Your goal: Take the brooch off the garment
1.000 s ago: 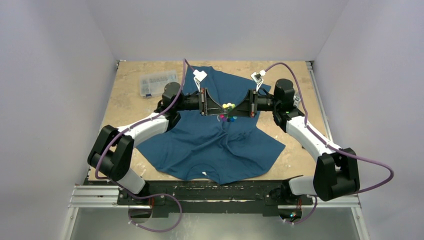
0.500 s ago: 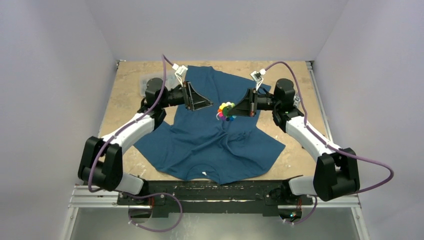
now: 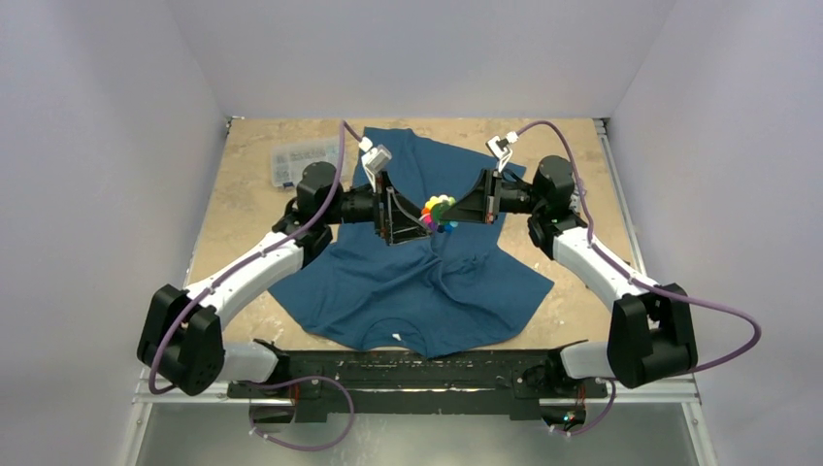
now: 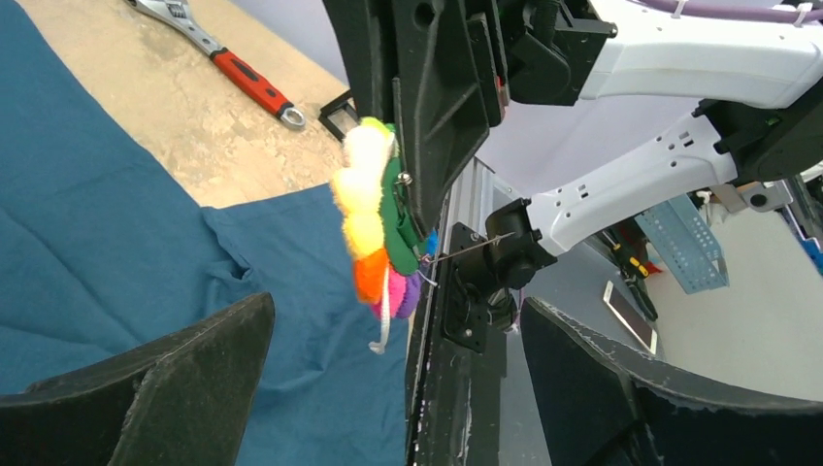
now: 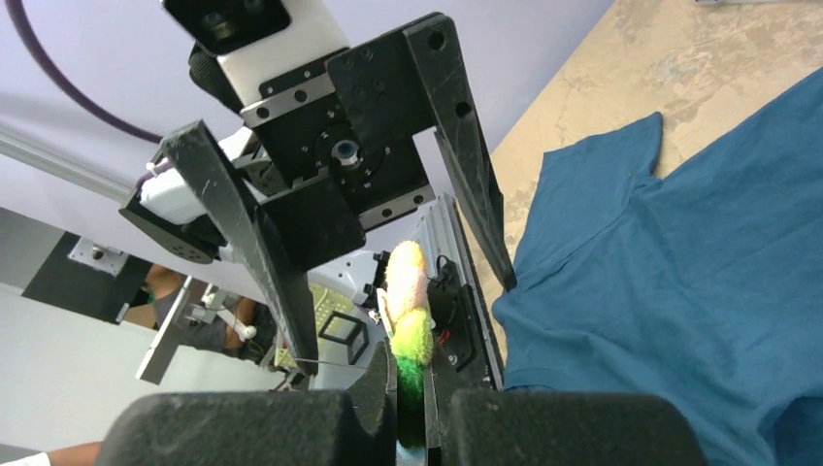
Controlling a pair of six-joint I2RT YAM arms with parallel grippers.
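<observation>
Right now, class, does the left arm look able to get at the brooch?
Probably yes. The left claw is open and faces the brooch, with nothing between them in its wrist view. The right claw is shut on the brooch, so room beside it looks tight.

Right wrist view: the brooch (image 5: pixel 408 311) shows only some yellow, pale pink, green and light blue. The rest is hidden between the fingers of the right gripper (image 5: pixel 412 388).

Left wrist view: the wrench (image 4: pixel 247 80) is cut off by the top edge at 11 o'clock. The shirt (image 4: pixel 97 243) is cut off by the left edge at 9 o'clock.

Top view: the brooch pin does not touch the shirt. The contents of the plastic box (image 3: pixel 296 160) at 11 o'clock are too small to identify.
</observation>
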